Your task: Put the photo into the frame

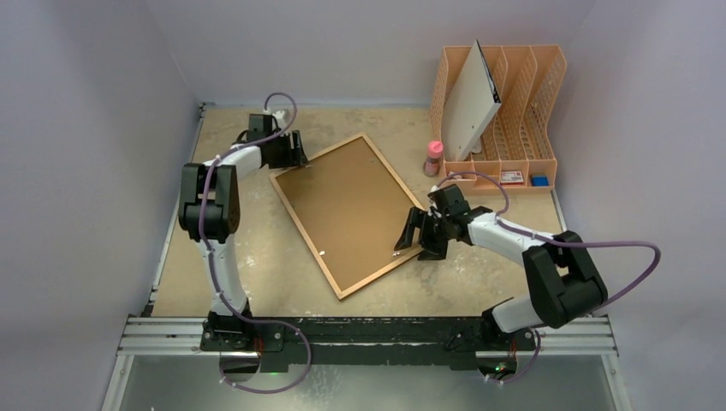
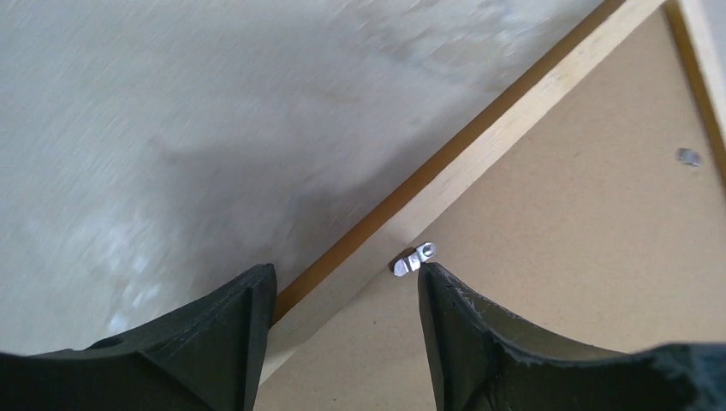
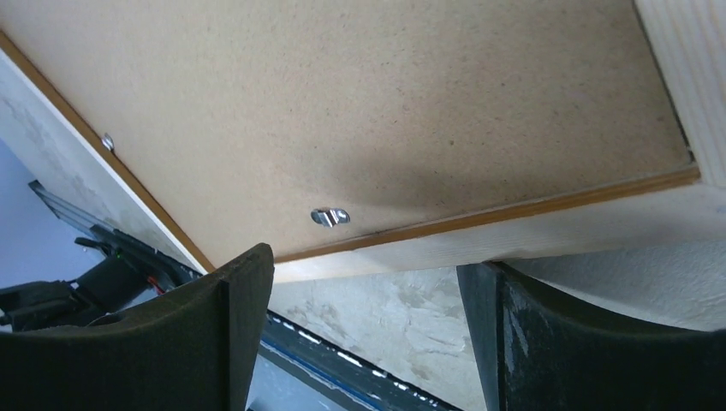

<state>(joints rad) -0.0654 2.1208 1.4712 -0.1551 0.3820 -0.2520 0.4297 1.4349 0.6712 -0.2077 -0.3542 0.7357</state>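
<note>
Our left hand (image 2: 344, 276) and right hand (image 3: 368, 261) gape empty astride the frame's edges, likely to turn it. Face-down on the surface (image 1: 257, 257) lies the frame (image 2: 496, 145), backing (image 1: 347, 214) seated; the photo is hidden.

The left arm is stretching up toward twelve o'clock, the left gripper (image 1: 298, 152) pointing to three o'clock, jaws parted. The right gripper (image 1: 411, 240) is pointing toward eight o'clock, jaws spread wide.
</note>
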